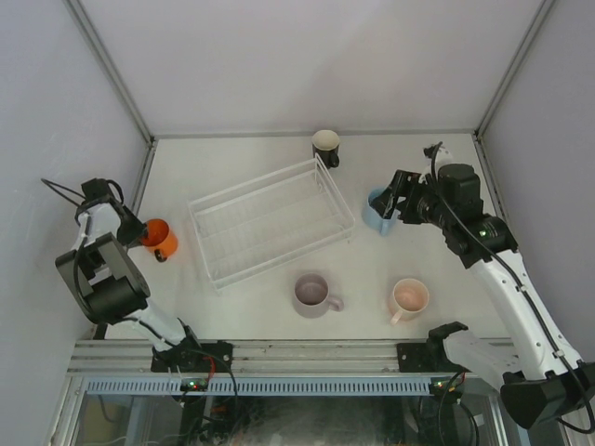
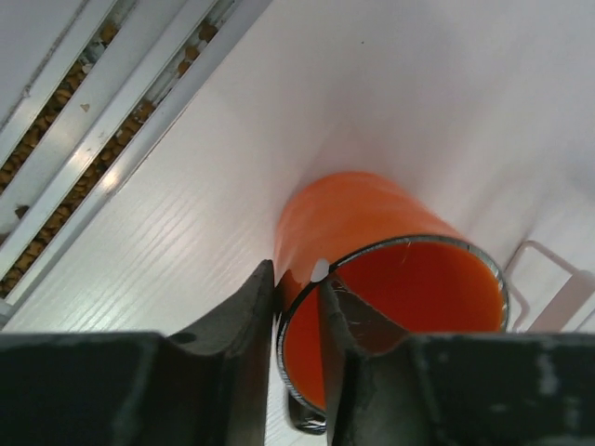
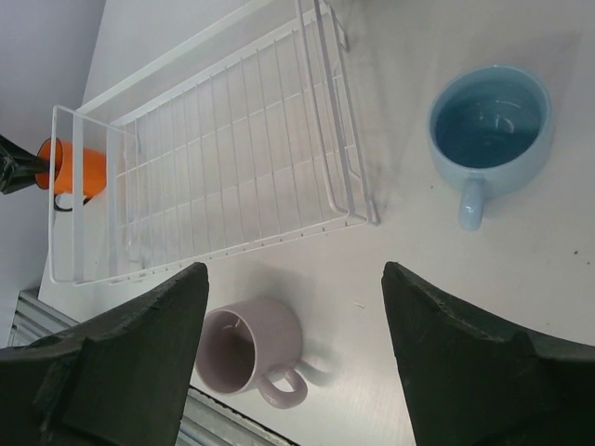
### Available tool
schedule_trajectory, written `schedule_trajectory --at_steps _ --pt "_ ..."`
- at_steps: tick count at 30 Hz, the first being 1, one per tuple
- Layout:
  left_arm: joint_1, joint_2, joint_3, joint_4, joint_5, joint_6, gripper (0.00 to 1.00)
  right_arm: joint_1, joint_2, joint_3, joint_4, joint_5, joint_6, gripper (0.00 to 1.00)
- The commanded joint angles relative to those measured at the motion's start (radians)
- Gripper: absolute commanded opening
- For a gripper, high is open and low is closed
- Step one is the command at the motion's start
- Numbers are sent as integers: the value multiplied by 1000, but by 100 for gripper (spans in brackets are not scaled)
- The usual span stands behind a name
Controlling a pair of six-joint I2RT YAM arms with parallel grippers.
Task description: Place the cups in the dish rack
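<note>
Slippage is the main worry: the left gripper (image 2: 296, 279) is closing its fingers on only the thin rim wall of the orange ceramic mug (image 2: 372, 232), one finger inside and one outside. On so narrow a hold the mug could swing when lifted, twist loose and drop onto the white desk (image 1: 251, 307). It could also strike the white wire dish rack (image 1: 253, 179), which lies empty just to its right. The mug sits upright. The left arm is folded back on itself at the desk's left edge, its wrist reaching in toward the mug from the left. The right arm stretches forward along the right side with the wrist turned inward. The right gripper (image 3: 296, 279) has its fingers wide apart, holding nothing, high above the light blue ceramic mug (image 1: 379, 212) beside the rack's right end.
</note>
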Motion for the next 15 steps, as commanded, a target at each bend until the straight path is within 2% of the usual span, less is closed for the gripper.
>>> schedule_trajectory --at_steps 1,6,11,15 --pt "-26 34 58 36 18 15 24 8 -41 -21 3 45 36 75" --pt "-58 45 53 45 36 13 1 9 -73 -30 -13 56 46 74" --pt "-82 -10 40 65 127 -23 0 9 -99 -31 -31 18 60 74" --pt "-90 -112 50 68 205 -75 0 9 -105 -30 -39 -76 81 72"
